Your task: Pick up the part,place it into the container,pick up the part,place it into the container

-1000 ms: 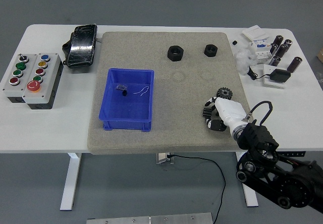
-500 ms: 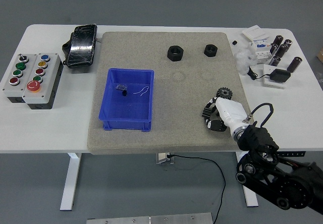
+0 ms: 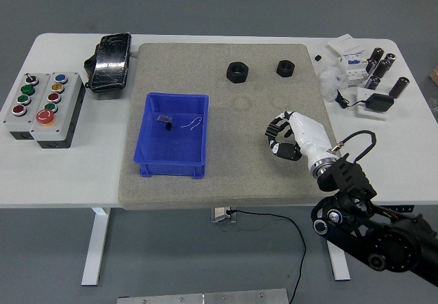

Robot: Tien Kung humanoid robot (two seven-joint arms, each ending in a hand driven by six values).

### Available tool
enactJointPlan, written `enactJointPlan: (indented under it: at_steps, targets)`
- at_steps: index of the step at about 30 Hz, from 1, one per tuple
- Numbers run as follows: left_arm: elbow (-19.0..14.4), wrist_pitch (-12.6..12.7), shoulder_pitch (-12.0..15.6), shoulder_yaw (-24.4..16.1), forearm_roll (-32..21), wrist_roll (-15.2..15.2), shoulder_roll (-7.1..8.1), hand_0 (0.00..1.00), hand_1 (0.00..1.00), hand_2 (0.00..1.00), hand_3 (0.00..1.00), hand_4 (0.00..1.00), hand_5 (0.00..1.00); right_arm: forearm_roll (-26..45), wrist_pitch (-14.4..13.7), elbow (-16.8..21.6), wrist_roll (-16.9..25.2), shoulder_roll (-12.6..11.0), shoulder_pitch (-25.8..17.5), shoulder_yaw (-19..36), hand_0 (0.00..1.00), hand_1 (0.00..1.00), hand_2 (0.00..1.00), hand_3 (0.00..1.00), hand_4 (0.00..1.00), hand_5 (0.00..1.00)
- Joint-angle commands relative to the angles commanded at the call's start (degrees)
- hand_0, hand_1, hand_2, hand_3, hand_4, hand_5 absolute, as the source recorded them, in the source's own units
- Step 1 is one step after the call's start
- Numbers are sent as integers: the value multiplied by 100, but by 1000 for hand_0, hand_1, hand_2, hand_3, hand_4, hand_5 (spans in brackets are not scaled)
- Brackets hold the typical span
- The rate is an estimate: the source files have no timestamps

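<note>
White table (image 3: 68, 174) on a grey floor, with a grey mat (image 3: 239, 174) across the middle. At far left, a button box (image 3: 42, 105), touching the far-left and middle-left table zones only. Behind it and to the right, a black pouch (image 3: 109, 59), just beside the mat's far-left corner. On the mat's left half, a blue bin (image 3: 171, 155), upright, holding a small dark part (image 3: 164, 119) near its far wall and a thin pale wire (image 3: 194, 122) beside that. Further right, along the mat's far edge, two black nuts (both apart from the bin): the larger nut (image 3: 240, 72), then the smaller nut (image 3: 285, 67), near each other but not touching. Nearer the front, over the mat's right half, the right hand (image 3: 287, 140), white-backed, reaching in from the lower right corner; cannot tell whether clenched on anything or empty. At far right, off the mat, dark cylinders (image 3: 383, 68), white boxes (image 3: 348, 51) and a black adapter (image 3: 378, 103) with its cord.
</note>
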Motion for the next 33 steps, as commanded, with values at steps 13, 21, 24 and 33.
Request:
enactJointPlan:
  at_steps: [13, 21, 24, 33]
  targets:
    - [0, -12, -6, -52, 79, 37, -48, 663, 627, 586, 622, 684, 495, 1322, -599, 158, 1251, 999, 481, -690, 408, 526, 543, 569, 628, 2]
    - [0, -14, -9, -71, 105, 64, -39, 662, 627, 586, 622, 684, 499, 1406, -226, -22, 1053, 1144, 801, -1121, 809, 836, 794, 720, 512, 168]
    - [0, -18, -4, -78, 125, 73, -39, 662, 627, 586, 622, 684, 499, 1265, -87, -70, 912, 1178, 839, -1134, 809, 836, 794, 720, 512, 168]
    - [0, -18, 1, -85, 133, 80, -48, 662, 627, 586, 621, 685, 502, 1106, -70, -90, 837, 1221, 865, -1155, 835, 857, 804, 731, 567, 165]
